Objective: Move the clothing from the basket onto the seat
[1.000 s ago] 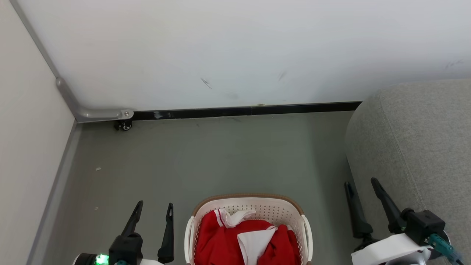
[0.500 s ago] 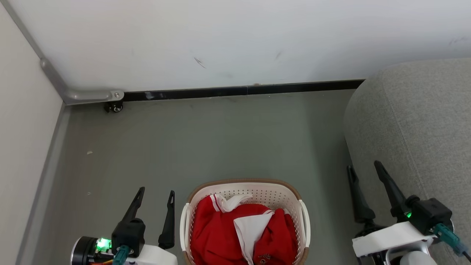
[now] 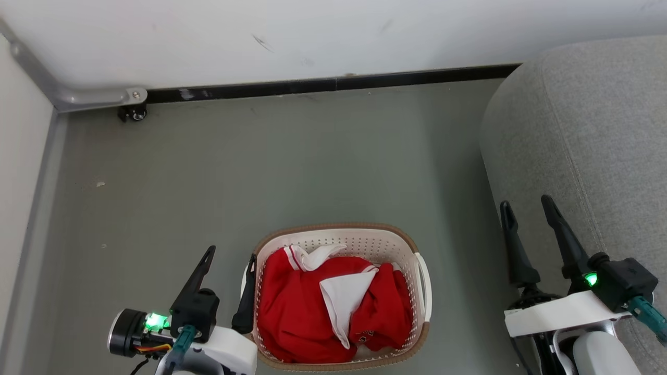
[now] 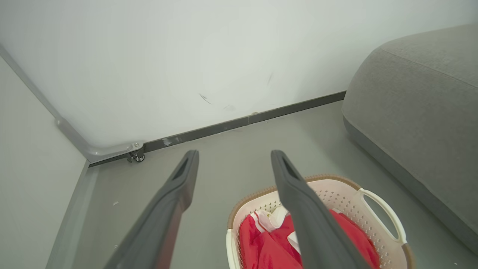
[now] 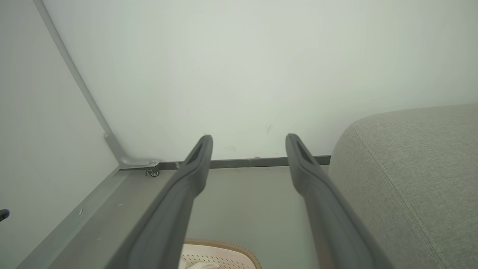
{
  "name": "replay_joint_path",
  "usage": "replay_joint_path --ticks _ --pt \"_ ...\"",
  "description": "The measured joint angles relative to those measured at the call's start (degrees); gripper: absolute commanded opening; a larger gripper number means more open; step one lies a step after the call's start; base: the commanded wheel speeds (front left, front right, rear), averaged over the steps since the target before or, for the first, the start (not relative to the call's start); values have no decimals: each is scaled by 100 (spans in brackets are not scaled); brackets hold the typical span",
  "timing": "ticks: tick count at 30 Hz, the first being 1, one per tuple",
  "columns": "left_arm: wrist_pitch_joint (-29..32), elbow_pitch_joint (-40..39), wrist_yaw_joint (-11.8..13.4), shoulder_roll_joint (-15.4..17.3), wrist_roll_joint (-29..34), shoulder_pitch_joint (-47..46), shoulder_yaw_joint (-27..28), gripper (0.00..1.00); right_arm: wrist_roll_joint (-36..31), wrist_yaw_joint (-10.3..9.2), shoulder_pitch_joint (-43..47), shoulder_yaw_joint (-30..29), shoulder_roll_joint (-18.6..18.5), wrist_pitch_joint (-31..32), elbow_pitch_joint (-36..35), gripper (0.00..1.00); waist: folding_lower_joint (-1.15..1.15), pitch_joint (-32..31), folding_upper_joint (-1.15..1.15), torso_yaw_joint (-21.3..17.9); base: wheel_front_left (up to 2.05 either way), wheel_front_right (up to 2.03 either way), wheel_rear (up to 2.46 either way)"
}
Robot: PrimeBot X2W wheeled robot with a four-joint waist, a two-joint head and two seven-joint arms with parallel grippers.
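Change: camera tipped down; left gripper [image 3: 232,252] now just beside the left rim of the basket [image 3: 333,228].
Grippers: both spread wide, holding nothing; right gripper [image 3: 525,201] beside the seat [image 3: 589,130], right.
Clothing [image 3: 302,307]: heaped in basket, near centre.
Risk: a finger may snag the perforated wall and drag the basket.

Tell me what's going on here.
A basket of red and white clothing sits on the floor. Nothing is being handled: the left end effector is open and empty beside the basket, the right end effector open and empty near the grey seat. No clothing is on the seat yet.
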Motion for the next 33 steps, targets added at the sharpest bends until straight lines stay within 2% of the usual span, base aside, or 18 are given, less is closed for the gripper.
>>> replay_joint_path --ticks 17,33 --pt "0 482 -27 13 197 -550 -132 100 12 0 -498 -146 0 -51 -100 100 0 712 0 -230 0 0 0" --pt "0 1221 -197 129 509 -1107 -438 100 100 0 -822 -163 -1 -100 -83 100 0 1285 0 -446 0 0 0"
